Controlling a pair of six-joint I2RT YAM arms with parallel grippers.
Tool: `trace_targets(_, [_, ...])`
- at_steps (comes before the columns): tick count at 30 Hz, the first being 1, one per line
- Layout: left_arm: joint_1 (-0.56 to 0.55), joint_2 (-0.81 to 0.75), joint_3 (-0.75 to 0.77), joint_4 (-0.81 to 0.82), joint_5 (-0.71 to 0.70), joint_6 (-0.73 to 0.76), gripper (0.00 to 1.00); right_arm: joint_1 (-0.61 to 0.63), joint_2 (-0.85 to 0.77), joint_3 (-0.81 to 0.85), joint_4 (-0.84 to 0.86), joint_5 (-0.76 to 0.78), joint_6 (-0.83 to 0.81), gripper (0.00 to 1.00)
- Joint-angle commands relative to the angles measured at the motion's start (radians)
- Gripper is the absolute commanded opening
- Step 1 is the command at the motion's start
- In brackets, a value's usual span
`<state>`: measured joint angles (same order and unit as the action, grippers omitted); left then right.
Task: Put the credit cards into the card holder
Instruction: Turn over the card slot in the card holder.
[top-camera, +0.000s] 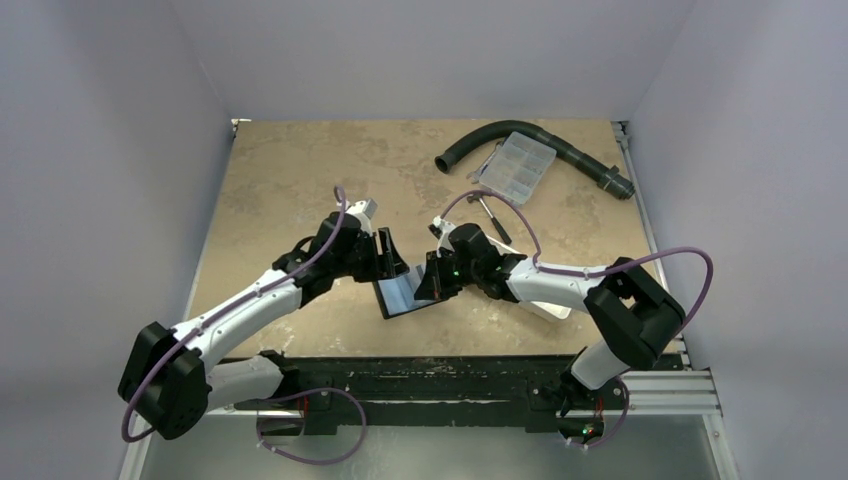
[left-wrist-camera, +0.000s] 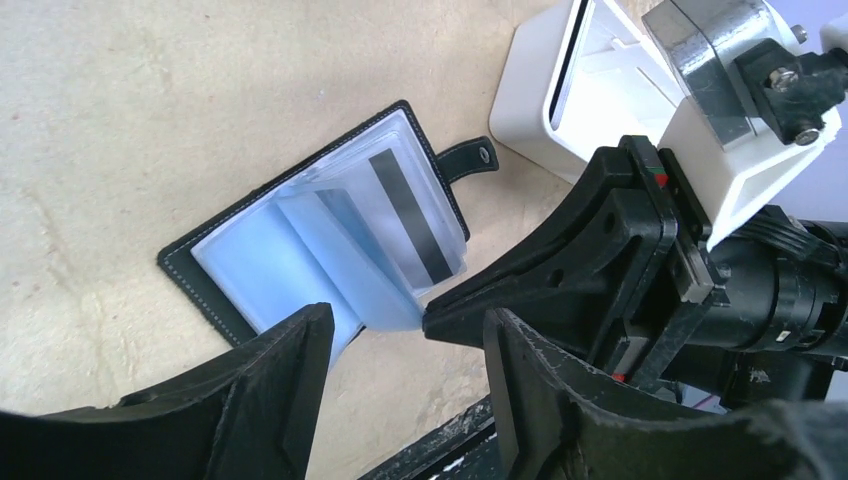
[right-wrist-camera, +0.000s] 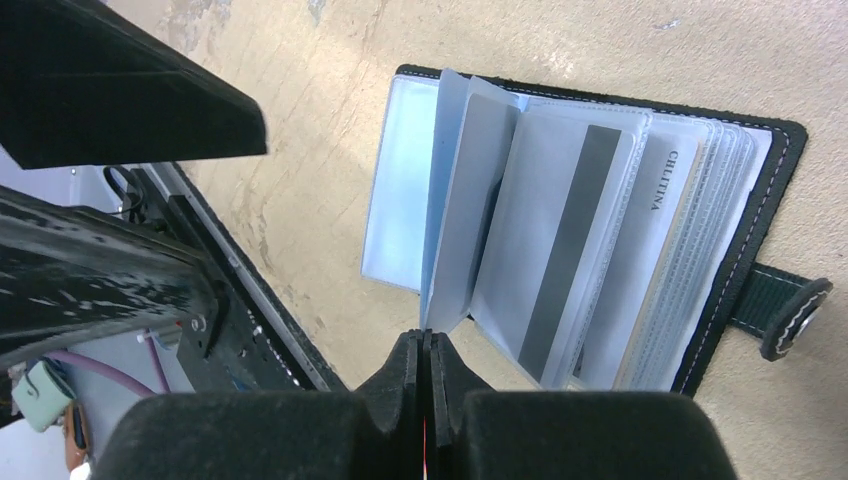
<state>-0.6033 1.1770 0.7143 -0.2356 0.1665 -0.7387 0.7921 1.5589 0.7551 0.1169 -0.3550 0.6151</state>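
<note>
- The right gripper (right-wrist-camera: 426, 345) fills the bottom of its own wrist view. Its fingers are pressed together, tips at the near edge of a loose clear sleeve. I cannot tell whether the sleeve is caught between them.
- The left gripper (left-wrist-camera: 405, 350) is spread wide, with a clear gap between its fingers. It hovers over the far left corner of the card holder (left-wrist-camera: 300, 250), and the right gripper's tip is outside that gap.
- The card holder lies open and flat on the table (top-camera: 290, 180), near the middle of the near edge. Its pale blue inside faces up and its sleeves are fanned.
- From above, both grippers cover parts of the holder; much of its blue inside still shows.
- A striped card (right-wrist-camera: 565, 250) sits in one sleeve, its dark band plain through the plastic.
- A second card (right-wrist-camera: 650, 230) lies behind it, mostly overlapped, with a strip of lettering showing.
- The snap strap (right-wrist-camera: 790, 310) sticks out from the holder's edge and lies on the table.
- A white tray (left-wrist-camera: 540, 100) stands just beyond the strap, largely hidden by the right arm.
- A black hose (top-camera: 540, 140) curves along the far right corner, with a clear box (top-camera: 512, 162) resting against it.
- A small tool (top-camera: 493, 215) lies near the box, too small to make out.
</note>
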Motion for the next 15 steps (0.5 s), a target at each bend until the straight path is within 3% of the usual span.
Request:
trace_targets(1, [-0.001,-0.064,0.023,-0.085,-0.065,0.021,0.61,0.001,0.018,0.036,-0.034,0.073,-0.045,0.04])
trace_targets(15, [-0.001,0.091,0.021,0.152,0.007,-0.035,0.52,0.001,0.019,0.039,-0.033,0.062,-0.045,0.04])
